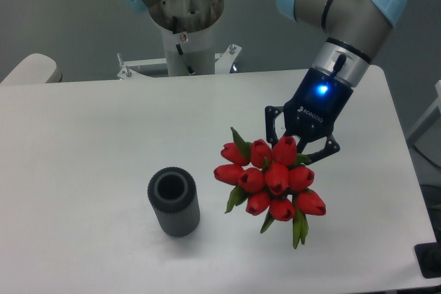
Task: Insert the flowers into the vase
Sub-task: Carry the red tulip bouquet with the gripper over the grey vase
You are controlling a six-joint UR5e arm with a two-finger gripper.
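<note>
Nearest the camera, the flowers hang as a tight bunch of red buds with green leaves, heads turned toward the lens, so their stems are hidden behind the blooms. Behind them the claw is closed on the bunch; its dark fingers frame the upper buds, though the exact hold on the stems cannot be seen. The vase stands upright on the white table, off to the left of the flowers and apart from them, its central hole open upward.

The main risk appears to be alignment. The bunch looks wider than the vase mouth, and with the stems out of sight the tips could meet the thick rim instead of the hole. A push there would probably tip or slide the vase. Stems might also bend or slip within the claw.
</note>
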